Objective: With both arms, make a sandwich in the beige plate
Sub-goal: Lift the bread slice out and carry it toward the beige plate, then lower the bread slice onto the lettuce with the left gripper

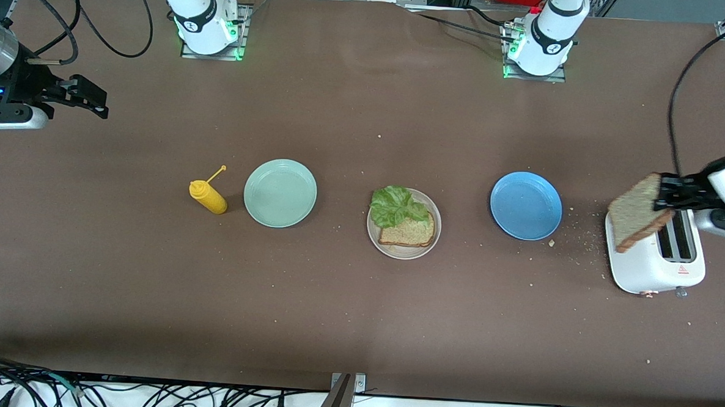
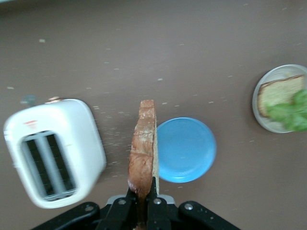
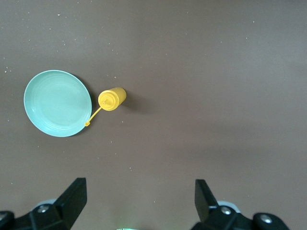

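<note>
Bread slice (image 1: 637, 212) hangs edge-up over toaster (image 1: 659, 265) — left gripper (image 1: 665, 198) jaws clamp it; right gripper (image 1: 91, 100) jaws wide.

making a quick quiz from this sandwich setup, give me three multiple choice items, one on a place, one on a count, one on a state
1. What is the held bread slice over?
A. the toaster
B. the blue plate
C. the yellow squeeze bottle

2. How many plates are on the table?
A. two
B. three
C. four

3. How is the right claw?
A. shut on lettuce
B. shut on a plate
C. open, holding nothing

Answers
1. A: the left claw, shut on the slice, holds it on edge above the white toaster at the left arm's end of the table.
2. B: a mint-green plate, the beige plate carrying a bread slice and a lettuce leaf, and a blue plate.
3. C: the right claw waits up over bare table at the right arm's end, its fingers spread apart with nothing between.
</note>
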Controlling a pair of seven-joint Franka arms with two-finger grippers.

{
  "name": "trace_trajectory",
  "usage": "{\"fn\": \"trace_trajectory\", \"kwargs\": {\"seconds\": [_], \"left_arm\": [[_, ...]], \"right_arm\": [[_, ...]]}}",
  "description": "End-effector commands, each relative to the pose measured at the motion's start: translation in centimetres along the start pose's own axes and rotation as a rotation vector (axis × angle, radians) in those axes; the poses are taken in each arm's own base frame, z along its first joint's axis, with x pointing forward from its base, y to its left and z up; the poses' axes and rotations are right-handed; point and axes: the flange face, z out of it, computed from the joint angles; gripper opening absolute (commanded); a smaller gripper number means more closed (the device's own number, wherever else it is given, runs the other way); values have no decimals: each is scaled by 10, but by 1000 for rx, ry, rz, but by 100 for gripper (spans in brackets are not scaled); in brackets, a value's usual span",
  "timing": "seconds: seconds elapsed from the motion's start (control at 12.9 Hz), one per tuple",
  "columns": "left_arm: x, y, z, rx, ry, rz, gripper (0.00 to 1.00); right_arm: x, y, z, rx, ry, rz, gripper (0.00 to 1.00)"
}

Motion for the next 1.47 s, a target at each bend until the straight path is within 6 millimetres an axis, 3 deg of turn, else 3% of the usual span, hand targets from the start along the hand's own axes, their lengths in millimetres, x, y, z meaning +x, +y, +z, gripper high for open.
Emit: {"fn": "trace_trajectory", "kwargs": {"seconds": [0.0,0.15,0.31,0.39,0.46,0.7,0.85,1.08,1.24,1.39], "left_arm": [[24,46,38,-175,-64,-84,0],[38,65,76,-408,-134,-104,0],[51,100,116,-615,-214,-91,0],[59,105,143,-681,-258,-98,0],[66,123,168,-793,-303,-87,0],[77,167,241,-913,-392,-56,0],[84,177,276,-976,-364,-11,0],[92,179,325,-1126,-315,11,0],[97,175,357,-1135,-269,-4,0],[96,177,372,-1121,-237,36,0]], "right_arm": [[0,-1,-3,-10,10,5,100],[0,0,-3,-11,10,6,100],[1,-1,-4,-11,13,5,100],[1,-1,-4,-11,13,5,100],[1,-1,-4,-11,13,5,100],[1,-1,-3,-11,12,5,100],[2,-1,-2,-11,12,5,100],[2,-1,-2,-11,12,5,100],[2,-1,-1,-11,10,5,100],[3,-1,0,-10,9,5,100]]}}
